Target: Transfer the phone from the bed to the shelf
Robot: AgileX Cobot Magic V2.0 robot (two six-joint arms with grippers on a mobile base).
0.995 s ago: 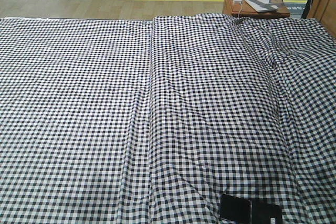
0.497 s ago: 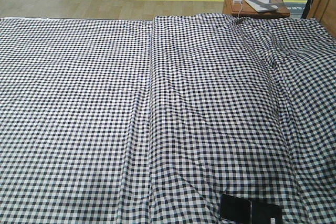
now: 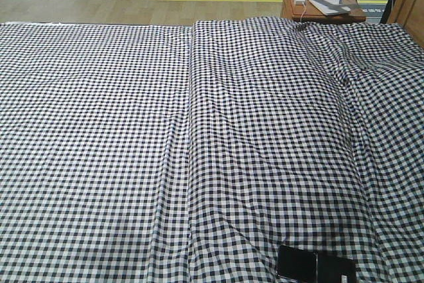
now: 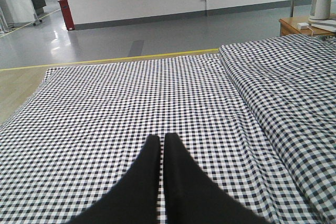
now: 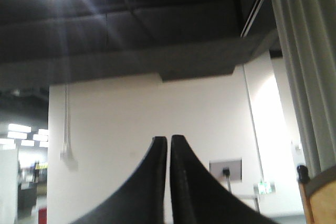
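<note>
Found the phone (image 3: 317,266) lying flat on the bed (image 3: 132,137), at the very bottom of the front view, right of centre, partly cut off by the frame edge. Opened out wide, creased down the middle, resting on rumpled gingham to the right of the seam.

Judged to be stiff, thin and fairly light. Glossy, so probably slippery. Fragile too: likely to scratch or crack under a hard squeeze, and perhaps inclined to fold at the crease if lifted by one half alone. Best taken across the two long edges, close to the crease, pinching metal rim rather than glass. Helped there by the soft cloth beneath, likely to give way under a fingertip slid below the edge. Worth keeping level once raised.

Left hand (image 4: 160,139): fingers pressed together, holding nothing, hovering low over the checked cloth in the lower middle of its own view, with no phone in sight there. Right hand (image 5: 168,139): fingers likewise together and empty, aimed upward at a white wall (image 5: 131,129) and dark ceiling (image 5: 131,19), with no bed in view. Needs opening before any grasp. No shelf made out with certainty in these views.
</note>
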